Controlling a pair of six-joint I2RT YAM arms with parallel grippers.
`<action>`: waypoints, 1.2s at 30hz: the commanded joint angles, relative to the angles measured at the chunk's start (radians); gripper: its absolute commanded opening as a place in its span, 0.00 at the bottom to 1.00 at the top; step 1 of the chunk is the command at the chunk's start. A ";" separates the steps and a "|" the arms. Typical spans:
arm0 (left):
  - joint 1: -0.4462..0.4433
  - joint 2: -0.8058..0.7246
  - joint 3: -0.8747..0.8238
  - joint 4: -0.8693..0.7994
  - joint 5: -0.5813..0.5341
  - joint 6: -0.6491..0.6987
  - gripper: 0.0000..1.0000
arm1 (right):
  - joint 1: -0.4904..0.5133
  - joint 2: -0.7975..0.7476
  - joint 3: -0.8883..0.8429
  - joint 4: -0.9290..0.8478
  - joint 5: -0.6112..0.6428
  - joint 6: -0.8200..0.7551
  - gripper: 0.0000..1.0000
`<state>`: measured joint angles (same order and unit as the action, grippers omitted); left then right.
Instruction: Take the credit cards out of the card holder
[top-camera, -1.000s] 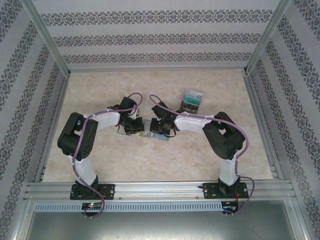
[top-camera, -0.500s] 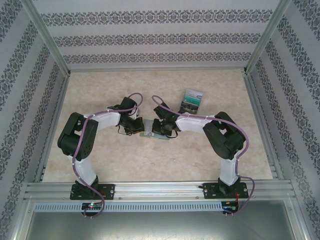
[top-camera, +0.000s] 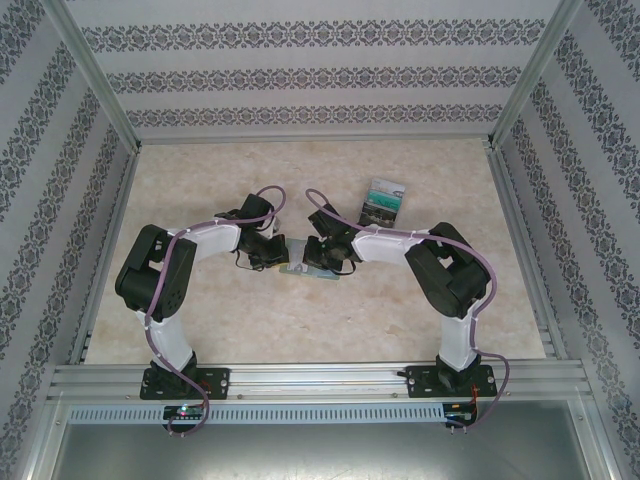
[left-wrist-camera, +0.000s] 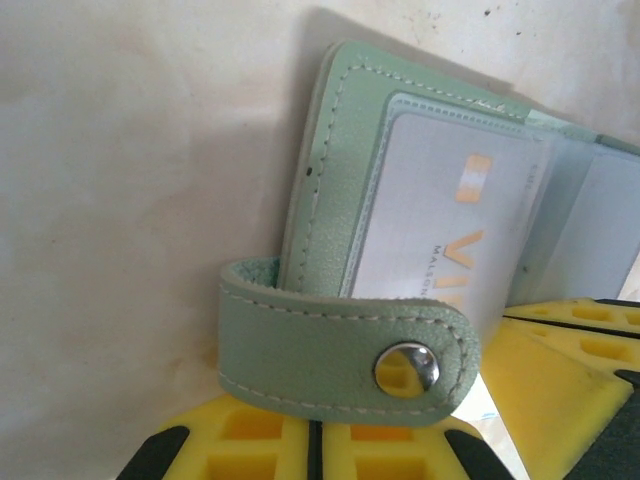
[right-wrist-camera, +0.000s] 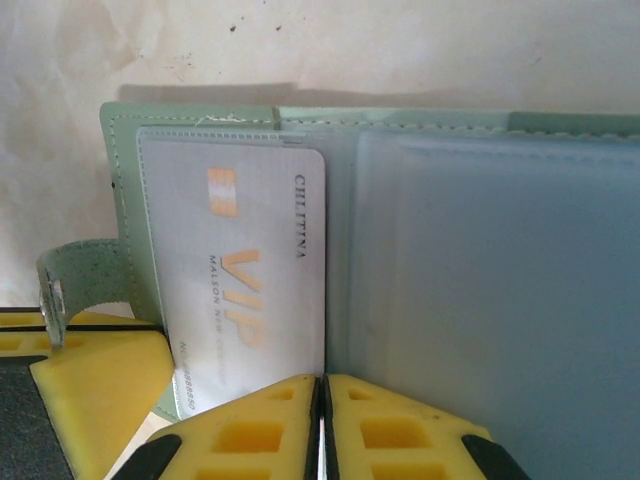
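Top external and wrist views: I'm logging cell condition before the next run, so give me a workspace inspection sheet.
Surface: beige marbled table, no spills seen.
Job's things: green card holder lies open between the arms; a VIP card sits in its clear sleeve; loose credit cards lie apart, back right.
Clutter: nothing seen.
Grippers: left gripper shut, by the snap strap; right gripper slightly open, at the VIP card's edge.
Cables: purple cables run along both arms, unsnagged.
Surroundings: patterned walls, aluminium frame.
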<state>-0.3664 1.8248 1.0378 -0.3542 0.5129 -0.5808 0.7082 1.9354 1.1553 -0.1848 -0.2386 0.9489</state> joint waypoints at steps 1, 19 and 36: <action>-0.021 0.036 0.006 -0.025 0.003 0.004 0.01 | -0.013 0.023 -0.020 0.045 -0.036 0.024 0.11; -0.028 0.025 0.012 -0.054 -0.045 0.007 0.00 | -0.031 -0.049 -0.099 0.113 -0.032 0.030 0.00; -0.025 0.037 0.025 -0.023 0.023 -0.013 0.00 | -0.064 -0.116 -0.111 0.083 -0.022 -0.035 0.11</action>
<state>-0.3737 1.8309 1.0515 -0.3698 0.5003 -0.5842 0.6334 1.8145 1.0069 -0.0898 -0.2600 0.9482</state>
